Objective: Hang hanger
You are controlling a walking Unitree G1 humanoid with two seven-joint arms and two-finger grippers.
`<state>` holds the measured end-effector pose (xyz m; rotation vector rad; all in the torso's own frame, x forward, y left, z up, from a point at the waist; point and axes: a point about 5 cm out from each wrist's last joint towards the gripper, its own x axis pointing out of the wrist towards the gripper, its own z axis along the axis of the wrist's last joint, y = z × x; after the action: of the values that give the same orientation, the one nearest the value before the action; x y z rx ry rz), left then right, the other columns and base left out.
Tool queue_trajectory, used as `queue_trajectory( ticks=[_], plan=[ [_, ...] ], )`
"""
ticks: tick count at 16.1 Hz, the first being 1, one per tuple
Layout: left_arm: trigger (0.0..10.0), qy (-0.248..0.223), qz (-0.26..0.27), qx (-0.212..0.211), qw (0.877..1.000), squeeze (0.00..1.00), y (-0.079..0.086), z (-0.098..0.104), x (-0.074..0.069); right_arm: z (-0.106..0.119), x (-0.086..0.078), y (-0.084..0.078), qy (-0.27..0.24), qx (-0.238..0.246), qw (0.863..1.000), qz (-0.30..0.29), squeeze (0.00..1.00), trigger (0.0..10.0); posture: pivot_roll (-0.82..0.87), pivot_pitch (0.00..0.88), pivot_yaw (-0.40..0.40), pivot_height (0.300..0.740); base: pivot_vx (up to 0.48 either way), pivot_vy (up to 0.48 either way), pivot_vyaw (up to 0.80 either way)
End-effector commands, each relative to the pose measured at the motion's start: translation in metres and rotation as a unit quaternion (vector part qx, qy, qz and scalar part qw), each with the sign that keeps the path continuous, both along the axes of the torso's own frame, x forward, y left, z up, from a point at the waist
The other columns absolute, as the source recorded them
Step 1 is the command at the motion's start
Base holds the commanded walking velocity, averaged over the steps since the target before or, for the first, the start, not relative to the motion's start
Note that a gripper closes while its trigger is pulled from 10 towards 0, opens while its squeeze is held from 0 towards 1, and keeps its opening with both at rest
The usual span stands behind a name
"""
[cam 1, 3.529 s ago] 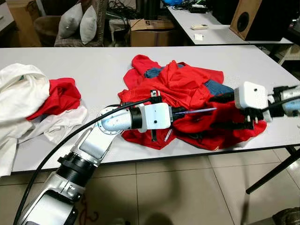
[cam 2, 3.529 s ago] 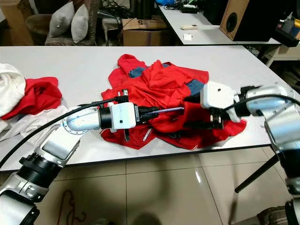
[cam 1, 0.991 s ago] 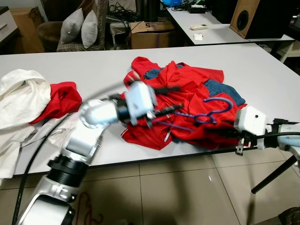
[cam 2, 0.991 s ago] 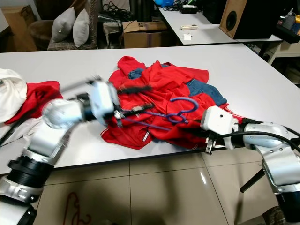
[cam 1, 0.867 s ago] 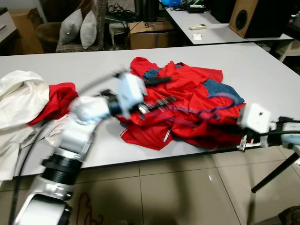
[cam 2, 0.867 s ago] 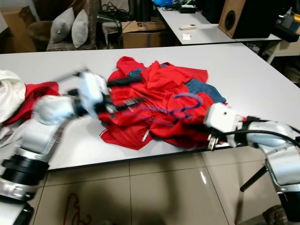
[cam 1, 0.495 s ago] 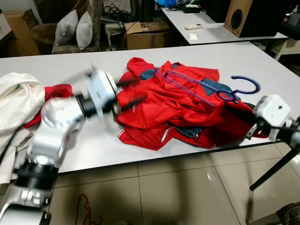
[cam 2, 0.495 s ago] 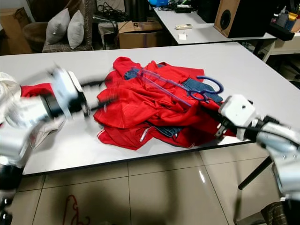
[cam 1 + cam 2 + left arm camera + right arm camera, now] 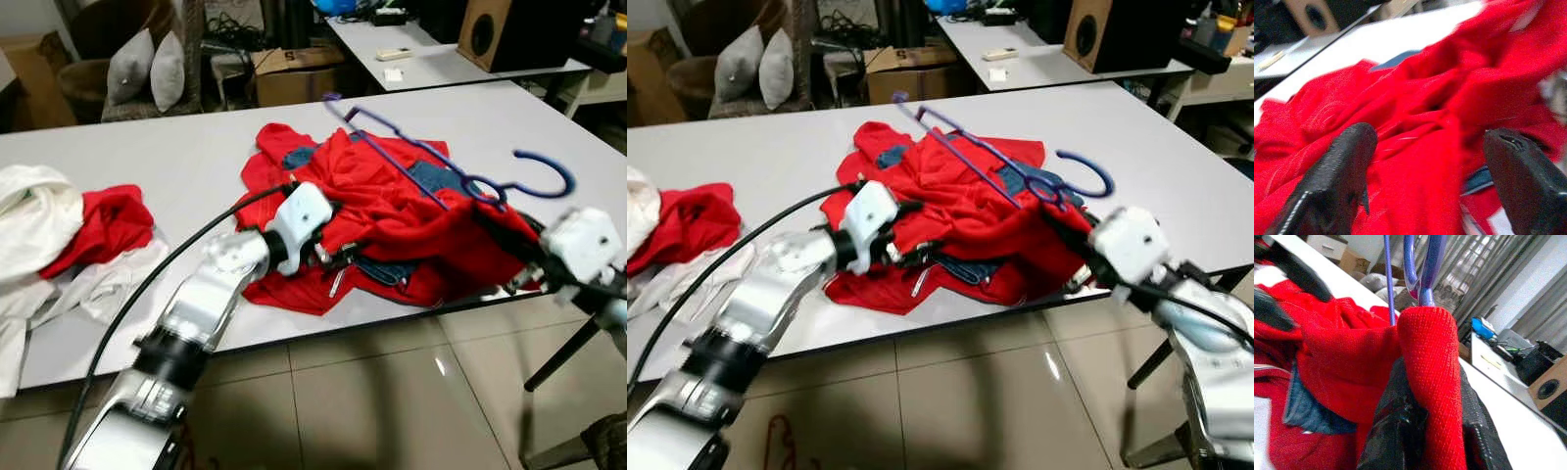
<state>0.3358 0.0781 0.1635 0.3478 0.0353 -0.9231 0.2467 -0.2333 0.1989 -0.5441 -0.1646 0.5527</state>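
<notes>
Right wrist view: the right gripper [image 9: 1425, 431] is pinched on a fold of the red garment [image 9: 392, 211], at the near edge of the white table [image 9: 176, 157]. The blue hanger [image 9: 441, 166] rises from that fold, tilted above the garment, hook toward the right gripper. The left gripper [image 9: 1430, 161] has its fingers spread, resting on the garment's other side. Farther left on the table lies a white-and-red clothes pile [image 9: 59, 230].

L arm reaches fwd over the table edge, elbow bent, wrist angled right; left gripper [image 9: 1425, 161] has its fingers [image 9: 1337, 176] spread wide apart. R arm comes in from the right, forearm low at table-edge height, right gripper [image 9: 1422, 396] w/ both fingers pinched tight on a fold of red cloth.
</notes>
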Motion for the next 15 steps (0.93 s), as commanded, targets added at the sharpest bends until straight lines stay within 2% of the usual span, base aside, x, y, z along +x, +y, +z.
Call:
queue_trajectory(
  ticks=[1, 2, 4, 6, 8, 9, 11, 13, 15],
  plan=[
    [10.0, 0.009, 0.052, -0.004, 0.999, 0.4, 0.008, 0.001, 0.01, 0.006, -0.004, 0.004, -0.011, 0.004, 1.0, 0.016, 0.0, 0.0, -0.09, 0.0, 0.098, 0.74, 0.0, 0.0, 0.0],
    [10.0, 0.009, 0.081, -0.008, 0.997, 0.0, 0.012, 0.003, 0.017, 0.005, -0.006, 0.004, -0.009, 0.006, 1.0, 0.017, 0.0, 0.0, -0.09, 0.0, 0.101, 0.74, 0.0, 0.0, 0.0],
    [10.0, 0.029, 0.111, 0.0, 0.993, 0.0, 0.018, -0.002, 0.026, 0.004, -0.009, 0.002, -0.008, 0.011, 1.0, 0.016, 0.0, 0.0, -0.1, 0.0, 0.107, 0.74, 0.0, 0.0, 0.0],
    [10.0, 0.057, 0.167, -0.006, 0.984, 0.0, 0.02, -0.011, 0.036, 0.004, -0.012, 0.0, -0.006, 0.014, 1.0, 0.015, 0.0, 0.0, -0.1, 0.0, 0.112, 0.74, 0.0, 0.0, 0.0],
    [10.0, 0.092, 0.15, -0.049, 0.983, 0.0, 0.007, -0.012, 0.036, 0.003, -0.013, -0.001, -0.005, 0.014, 1.0, 0.015, 0.0, 0.0, -0.1, 0.0, 0.112, 0.74, 0.0, 0.0, 0.0],
    [10.0, 0.121, 0.12, -0.052, 0.984, 0.0, -0.004, -0.017, 0.032, 0.002, -0.013, -0.001, -0.004, 0.014, 1.0, 0.014, 0.0, 0.0, -0.1, 0.0, 0.114, 0.74, 0.0, 0.0, 0.0],
    [10.0, 0.141, 0.066, -0.037, 0.987, 0.0, -0.017, -0.024, 0.021, -0.003, -0.014, -0.001, 0.001, 0.009, 1.0, 0.013, 0.0, 0.0, -0.1, 0.0, 0.117, 0.74, 0.0, 0.0, 0.0],
    [10.0, 0.12, 0.076, -0.012, 0.99, 0.0, -0.011, -0.027, 0.024, -0.005, -0.015, -0.001, 0.004, 0.005, 1.0, 0.012, 0.0, 0.0, -0.11, 0.0, 0.117, 0.74, 0.0, 0.0, 0.0],
    [10.0, 0.105, 0.069, -0.04, 0.991, 0.0, -0.007, -0.017, 0.025, -0.005, -0.016, -0.002, 0.006, 0.005, 1.0, 0.012, 0.0, 0.0, -0.1, 0.0, 0.114, 0.74, 0.0, 0.0, 0.0]
  ],
)
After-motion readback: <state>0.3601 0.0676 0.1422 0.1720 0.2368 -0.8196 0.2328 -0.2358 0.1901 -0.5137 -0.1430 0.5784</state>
